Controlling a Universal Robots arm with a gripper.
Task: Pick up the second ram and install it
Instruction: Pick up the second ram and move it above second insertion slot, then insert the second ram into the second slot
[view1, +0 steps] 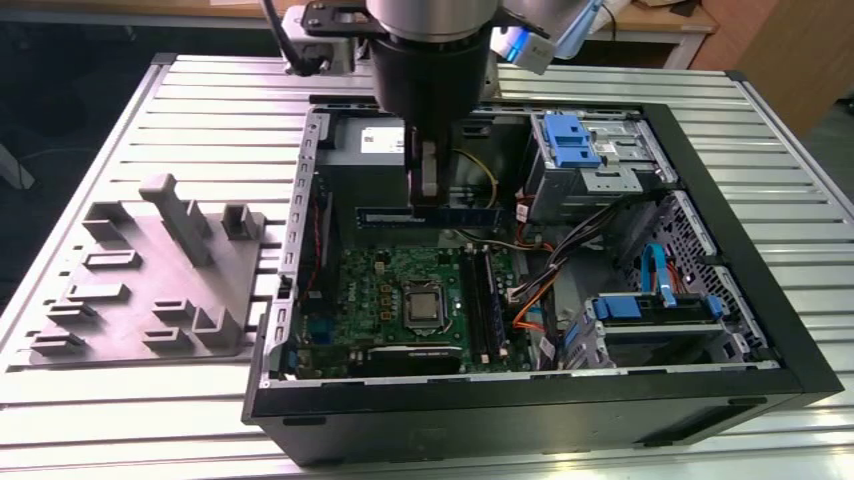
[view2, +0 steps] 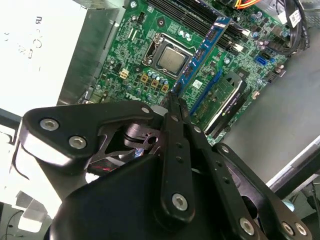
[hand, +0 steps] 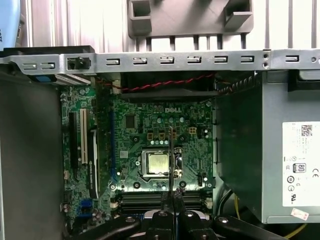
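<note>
Clamping the second ram (view1: 470, 215), jaws hide midsection.

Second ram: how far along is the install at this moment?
Done: the ram is picked up and clamped in the gripper. In hand: it hangs level above the motherboard inside the case. Left: seating it, as it is not yet in the slots.
</note>
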